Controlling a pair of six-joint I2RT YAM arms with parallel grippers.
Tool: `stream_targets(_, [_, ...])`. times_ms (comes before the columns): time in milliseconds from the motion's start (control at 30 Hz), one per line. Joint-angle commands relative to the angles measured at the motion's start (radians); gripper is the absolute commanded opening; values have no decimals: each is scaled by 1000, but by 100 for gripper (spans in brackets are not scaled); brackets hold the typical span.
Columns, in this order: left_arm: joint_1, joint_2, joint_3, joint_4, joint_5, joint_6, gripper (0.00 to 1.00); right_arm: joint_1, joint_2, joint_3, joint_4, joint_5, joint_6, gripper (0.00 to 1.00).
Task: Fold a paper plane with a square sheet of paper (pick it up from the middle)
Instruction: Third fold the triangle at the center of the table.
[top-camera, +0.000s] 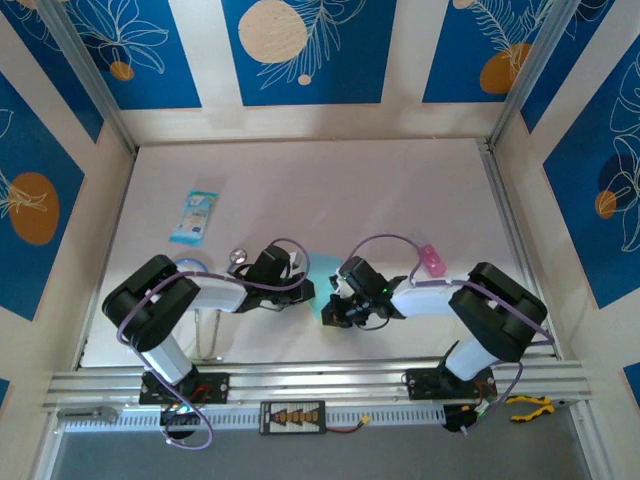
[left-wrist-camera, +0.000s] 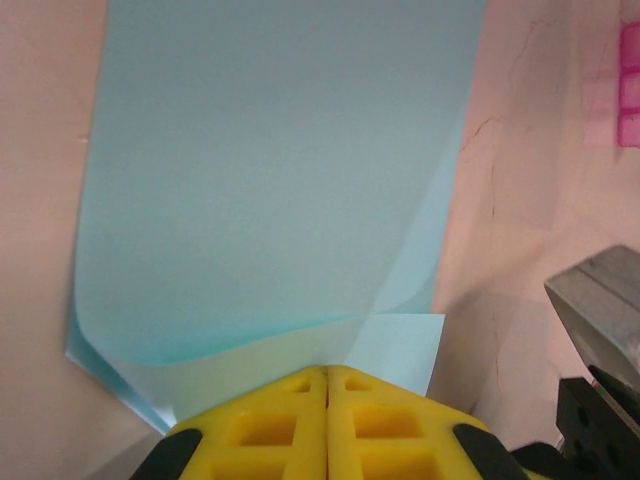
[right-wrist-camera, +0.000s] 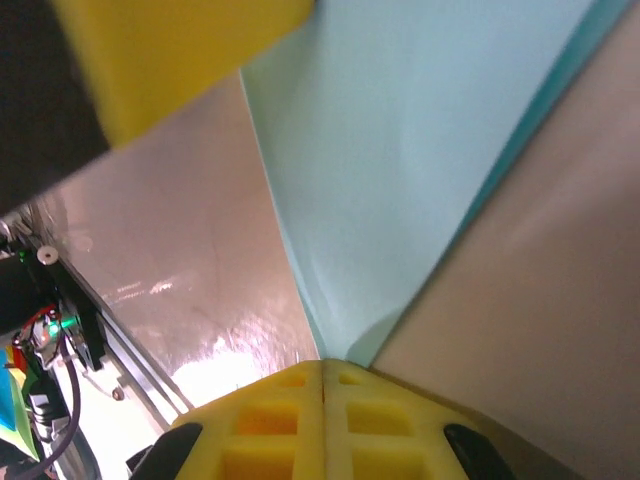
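The square sheet of paper (top-camera: 322, 270) is light blue and lies between the two grippers near the table's front middle. In the left wrist view the sheet (left-wrist-camera: 280, 180) stretches away from my left gripper (left-wrist-camera: 328, 372), whose yellow fingers are shut on its near edge, where a layer curls over. In the right wrist view the sheet (right-wrist-camera: 400, 150) narrows to a corner that ends in my right gripper (right-wrist-camera: 322, 366), which is shut on it. From above, the left gripper (top-camera: 303, 290) and the right gripper (top-camera: 333, 312) sit close together. The paper plane is not made yet.
A blue-and-white printed packet (top-camera: 194, 216) lies at the back left. A small pink item (top-camera: 432, 260) sits right of the sheet, also at the right edge of the left wrist view (left-wrist-camera: 630, 85). The metal rail (top-camera: 320, 380) runs along the table's front edge.
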Motion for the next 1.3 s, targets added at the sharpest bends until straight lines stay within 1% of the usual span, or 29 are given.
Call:
stream_targets(0, [9,2,-37,-75,-20,-13,7,11,-56,-6,-105,20,-3,2])
stream_targets(100, [9,0,-42,-66,-19,-20,7,-3,-101,4,-86,35,6,3])
stream_targets(167, [7,-2,-47,-61,-18,-27,7,-17,-93,26,-60,16,14,3])
stream_targets(367, [6,-16,-85,-2,-33,-83,7,-18,58,129,7,-36,25,4])
stream_targets(500, [-3,-35,-122,41,-58,-139,7,-20,144,164,-27,-22,18,5])
stream_targets(633, [-21,-72,-146,28,-107,-165,7,-12,129,117,-46,-22,-6,4])
stream_targets(800, [-41,-114,-172,24,-161,-205,7,-26,23,23,-67,-5,-6,3])
stream_targets(933, [-75,-135,-176,24,-205,-238,7,-26,-32,37,-63,3,5,4])
stream_targets(1067, [-103,-146,-173,19,-244,-257,7,-23,3,84,-9,-7,26,4])
stream_targets(1200, [-107,-151,-176,18,-253,-257,7,-17,87,135,33,-34,38,5])
stream_targets(1267, [-107,-158,-176,18,-252,-251,7,-12,119,144,27,-19,40,5])
